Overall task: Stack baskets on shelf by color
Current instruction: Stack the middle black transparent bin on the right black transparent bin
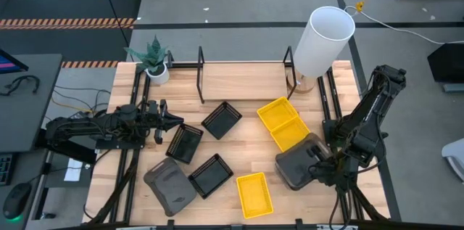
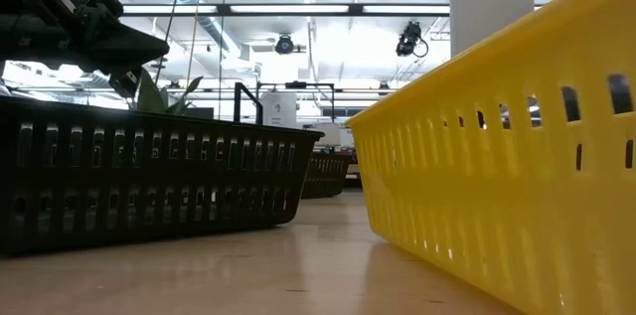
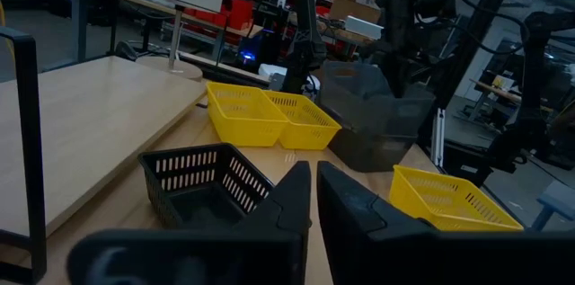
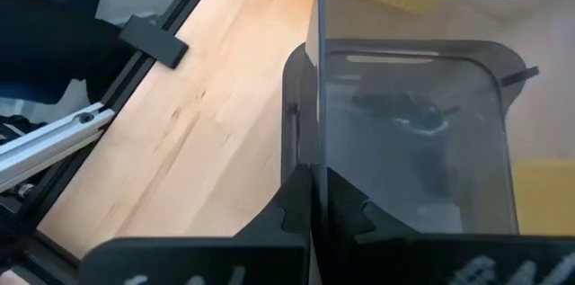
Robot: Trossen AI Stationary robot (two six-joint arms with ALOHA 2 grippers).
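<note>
Our right end effector (image 1: 317, 166) is clamped on the wall of a dark grey basket (image 1: 296, 163), near the surface's right edge beside the yellow baskets (image 1: 284, 122). We should lower it into the other dark grey basket beneath it and let go. Our left end effector (image 1: 165, 120) waits closed and empty.
</note>
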